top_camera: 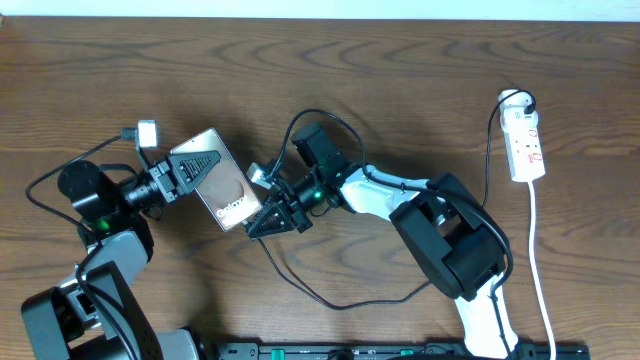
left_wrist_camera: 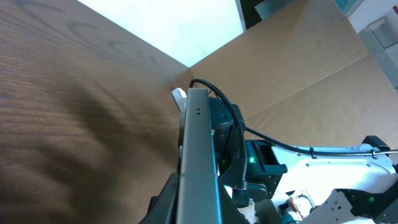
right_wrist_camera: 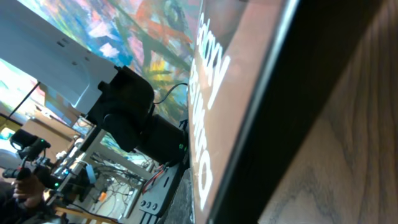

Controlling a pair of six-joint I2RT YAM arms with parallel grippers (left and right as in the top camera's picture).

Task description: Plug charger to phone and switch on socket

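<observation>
Glossy flat phone, wood-grain tbl, white oblong socket

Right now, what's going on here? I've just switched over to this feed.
The left tool is shut on the phone, gripping it by its upper end. The right tool is shut at the phone's lower end. The charger cable trails from it, so it is apparently lining up the plug. Whether the plug is in yet can't be seen. The socket lies far to the right, with neither tool near it.
</observation>
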